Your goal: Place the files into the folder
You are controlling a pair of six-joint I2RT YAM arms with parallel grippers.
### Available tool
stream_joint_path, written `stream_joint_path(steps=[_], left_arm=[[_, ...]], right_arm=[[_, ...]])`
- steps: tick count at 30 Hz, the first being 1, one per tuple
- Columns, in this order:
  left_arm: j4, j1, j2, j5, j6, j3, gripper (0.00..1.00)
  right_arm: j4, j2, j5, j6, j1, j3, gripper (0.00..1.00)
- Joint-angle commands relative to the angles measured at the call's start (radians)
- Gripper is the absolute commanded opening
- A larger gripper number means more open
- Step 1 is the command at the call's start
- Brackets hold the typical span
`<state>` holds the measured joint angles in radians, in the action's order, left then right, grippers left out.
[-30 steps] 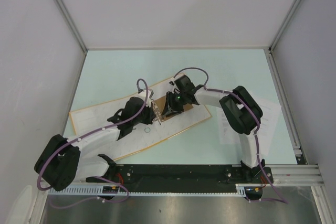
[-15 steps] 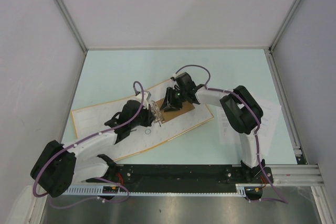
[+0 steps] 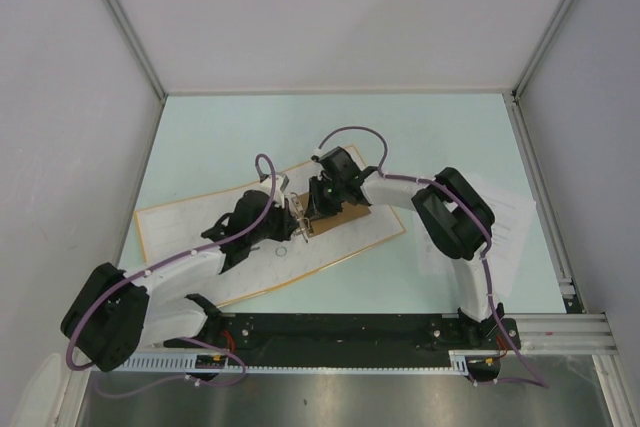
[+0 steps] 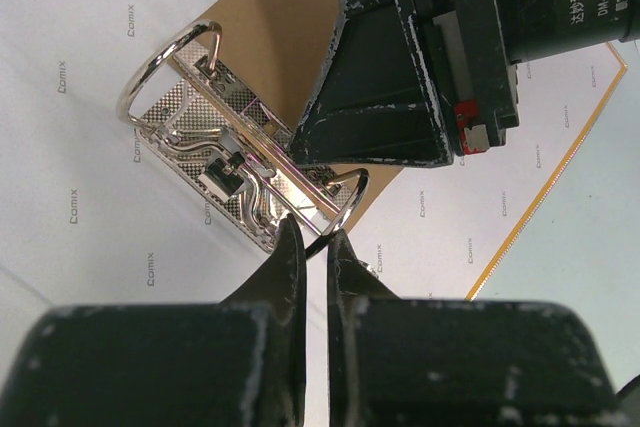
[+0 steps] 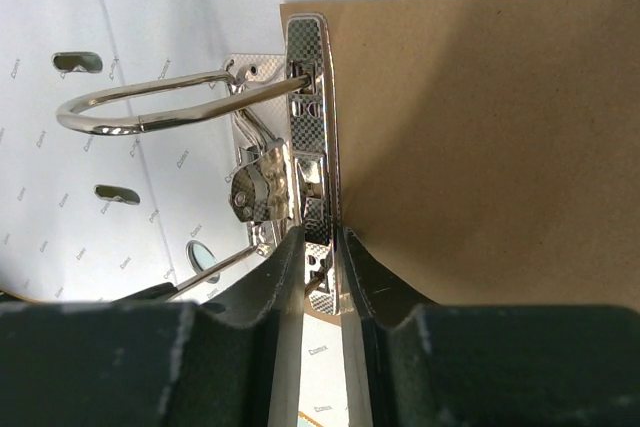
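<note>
The folder [image 3: 190, 237] lies open on the table, whitish inside with an orange edge. Its metal ring clip [image 3: 297, 217] stands beside a brown card [image 3: 345, 217]. My left gripper [image 3: 286, 215] is shut on the near ring of the clip [image 4: 340, 212], with its tips [image 4: 316, 232] either side of the wire. My right gripper [image 3: 310, 207] is shut on the clip's checkered base bar [image 5: 305, 127], with its tips [image 5: 320, 239] pinching the bar's near end. The files [image 3: 515, 217], white printed sheets, lie at the right, partly under my right arm.
The folder's right edge [image 3: 395, 232] ends close to the files. Grey walls stand around the table on three sides. The black base rail [image 3: 340, 332] runs along the near edge. My two grippers are almost touching over the clip.
My right gripper has moved left and down onto the ring clip. My left arm has shifted slightly left, its gripper staying at the clip. The folder has turned a little.
</note>
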<state>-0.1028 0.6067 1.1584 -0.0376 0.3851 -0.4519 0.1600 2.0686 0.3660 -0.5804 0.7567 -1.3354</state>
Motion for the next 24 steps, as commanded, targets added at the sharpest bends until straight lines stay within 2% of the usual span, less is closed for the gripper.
stream_joint_path(steps=[1, 8, 15, 21, 24], left_arm=[[0.091, 0.011, 0.008, -0.059, 0.155, 0.005, 0.0], [0.094, 0.011, 0.012, -0.065, 0.156, 0.007, 0.0], [0.121, 0.011, 0.009, -0.064, 0.153, -0.01, 0.0], [0.158, 0.011, -0.011, -0.041, 0.141, -0.011, 0.0], [0.172, 0.011, -0.02, -0.03, 0.135, -0.011, 0.0]], right_arm=[[0.085, 0.076, -0.113, 0.071, 0.021, 0.008, 0.21], [0.13, 0.11, -0.157, 0.103, 0.035, 0.008, 0.17], [0.2, 0.182, -0.257, 0.126, 0.07, 0.013, 0.07], [0.161, 0.232, -0.288, 0.117, 0.076, 0.079, 0.0], [0.147, 0.246, -0.295, 0.116, 0.072, 0.116, 0.0]])
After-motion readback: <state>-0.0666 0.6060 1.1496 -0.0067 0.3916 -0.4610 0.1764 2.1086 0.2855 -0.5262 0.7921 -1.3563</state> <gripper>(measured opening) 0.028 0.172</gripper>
